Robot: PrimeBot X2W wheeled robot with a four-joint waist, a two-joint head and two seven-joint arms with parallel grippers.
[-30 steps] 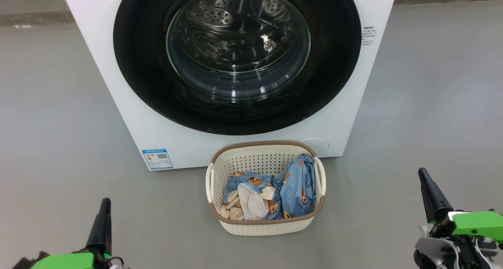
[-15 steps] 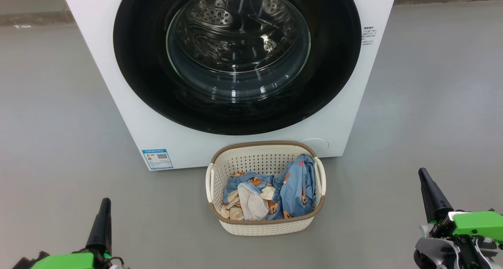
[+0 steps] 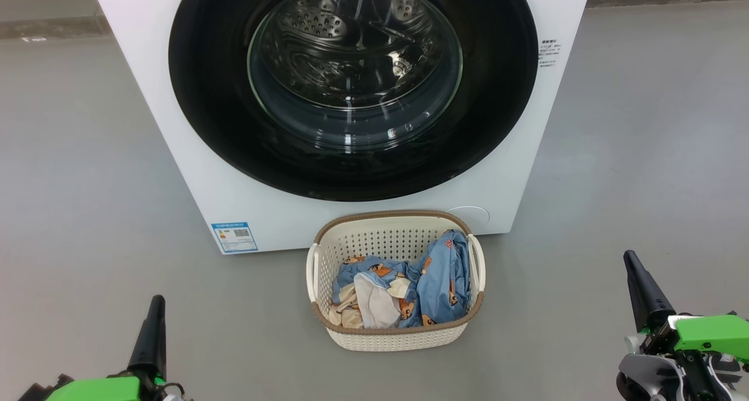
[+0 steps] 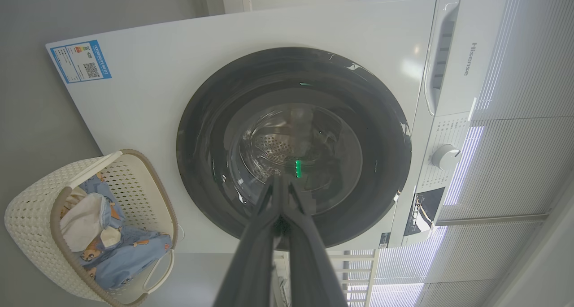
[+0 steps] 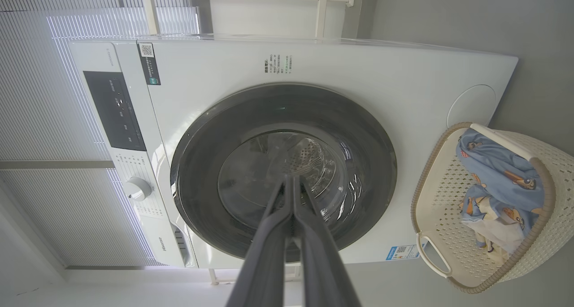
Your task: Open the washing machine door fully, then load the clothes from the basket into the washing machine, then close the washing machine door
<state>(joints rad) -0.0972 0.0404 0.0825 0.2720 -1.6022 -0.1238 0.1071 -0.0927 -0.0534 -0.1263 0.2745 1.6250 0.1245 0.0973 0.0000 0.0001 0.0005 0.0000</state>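
The washer (image 3: 210, 184), marked "Hisense" on its drawer (image 4: 466, 58), bears a blue label (image 3: 234, 237) with a QR code low on its front; its door (image 3: 353, 85) is closed. The basket (image 3: 392, 215) stands on the floor (image 3: 88, 184) just before it, clothes (image 3: 439, 284) inside. Left pincer (image 4: 281, 186) and right pincer (image 5: 290, 183) are each closed on nothing, clear of the door.

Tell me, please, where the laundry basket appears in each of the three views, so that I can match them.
Head view: the basket is at the bottom centre, before the washing machine.
Left wrist view: the basket is at the lower left.
Right wrist view: the basket is at the right edge.
Shared landmark: the blue label on the machine's front, also seen from both wrists.
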